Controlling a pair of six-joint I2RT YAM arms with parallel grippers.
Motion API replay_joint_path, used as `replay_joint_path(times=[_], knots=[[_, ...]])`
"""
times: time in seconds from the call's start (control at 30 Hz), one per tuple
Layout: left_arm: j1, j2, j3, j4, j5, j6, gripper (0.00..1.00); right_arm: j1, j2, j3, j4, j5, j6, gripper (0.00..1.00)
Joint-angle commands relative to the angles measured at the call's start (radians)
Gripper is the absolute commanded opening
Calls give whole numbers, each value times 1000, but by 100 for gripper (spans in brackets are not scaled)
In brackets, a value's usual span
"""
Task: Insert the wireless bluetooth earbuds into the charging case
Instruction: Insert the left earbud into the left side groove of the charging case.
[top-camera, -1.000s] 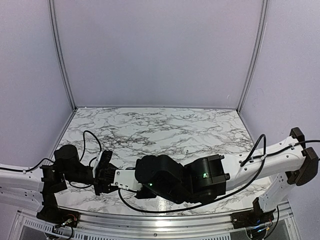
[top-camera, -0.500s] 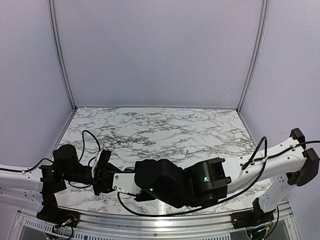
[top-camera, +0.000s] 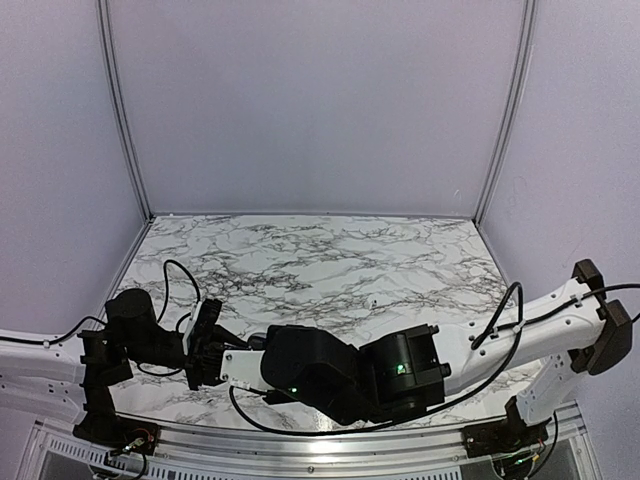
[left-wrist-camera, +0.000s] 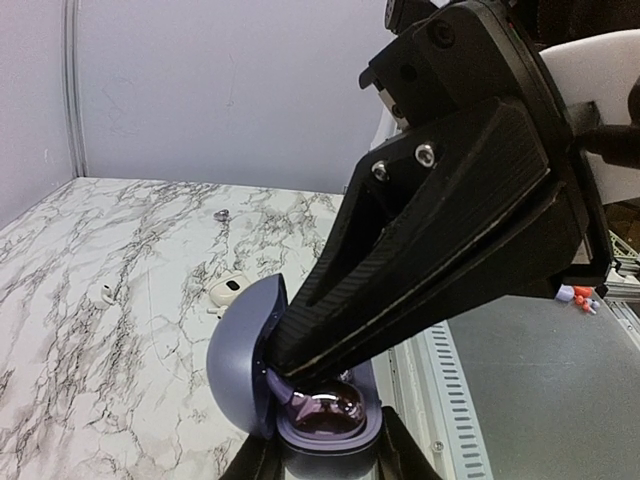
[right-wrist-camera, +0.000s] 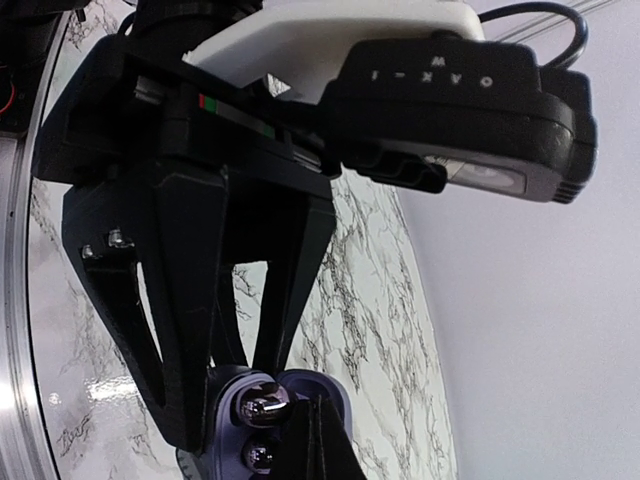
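Insertion is judged unfinished: the open case is pinched at its base between the left fingers, the right fingers, pressed together, are set tip-down inside it, and a pale earbud is seen lying on the worktop beyond.

In my left wrist view the bottom edge cuts off my left gripper. Only two dark finger stubs show, one at each side of the case, and the underside of the case is out of the picture. My right gripper, pressed together, covers a part of the inside, so I cannot tell if a bud sits under its tips. Two small pale bits on the table beyond the case are too small to name. From above, my right arm hides the case and these tips. My right wrist view cuts the case at the bottom edge.
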Motion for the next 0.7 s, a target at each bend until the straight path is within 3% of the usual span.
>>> replay_joint_path(times=[0.0, 0.17, 0.33, 0.67], knots=[[-4, -20, 12, 50, 7, -11, 1, 5, 24, 30, 21, 52, -12, 0], [-4, -27, 6, 50, 2, -13, 2, 5, 32, 50, 9, 56, -2, 1], [-4, -36, 4, 50, -2, -10, 1, 5, 17, 46, -15, 38, 18, 15], [-3, -41, 0, 50, -12, -7, 2, 5, -44, 11, -23, -25, 53, 15]])
